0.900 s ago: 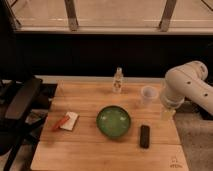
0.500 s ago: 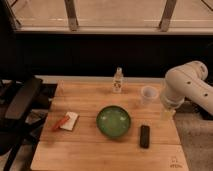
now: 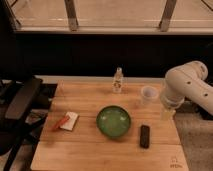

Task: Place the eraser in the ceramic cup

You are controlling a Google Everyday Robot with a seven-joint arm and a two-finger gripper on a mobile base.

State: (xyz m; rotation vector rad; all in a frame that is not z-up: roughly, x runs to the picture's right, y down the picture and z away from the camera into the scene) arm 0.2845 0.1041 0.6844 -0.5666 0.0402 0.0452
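The eraser [image 3: 144, 136], a small flat black block, lies on the wooden table [image 3: 85, 150] at the front right, just right of the green bowl. The ceramic cup [image 3: 147, 94], small, pale and tapered, stands upright at the back right of the table. My gripper [image 3: 167, 113] hangs below the white arm [image 3: 185, 87] at the table's right edge, right of the cup and behind and to the right of the eraser. It touches neither of them.
A green bowl [image 3: 113, 121] sits in the middle of the table. A clear bottle [image 3: 118, 80] stands at the back centre. A white pad with a red pen [image 3: 66, 121] lies at the left. A black chair [image 3: 20, 102] stands left of the table.
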